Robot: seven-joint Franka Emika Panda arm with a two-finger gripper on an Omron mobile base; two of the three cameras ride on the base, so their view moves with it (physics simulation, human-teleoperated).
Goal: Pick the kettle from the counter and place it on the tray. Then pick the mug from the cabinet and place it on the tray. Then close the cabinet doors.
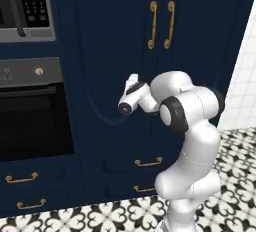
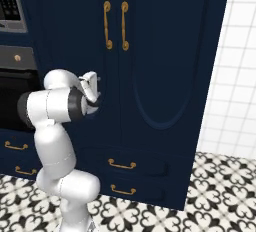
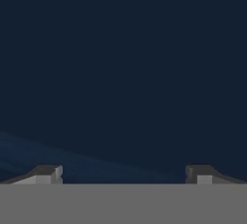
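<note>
Patterned black-white tile floor, navy cabinet ahead. Left: black oven, microwave above. Cabinet doors shut, brass handles together. Right base view adds white tiled wall. Tool released, jaws wide, facing door panel.

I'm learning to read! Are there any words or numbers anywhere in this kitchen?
No words or numbers here can be read.
Microwave keypad: small pale marks on the buttons, too blurred to read.
Oven control strip: a round knob, no readable label.
Cabinet doors: plain navy, no writing.
</note>
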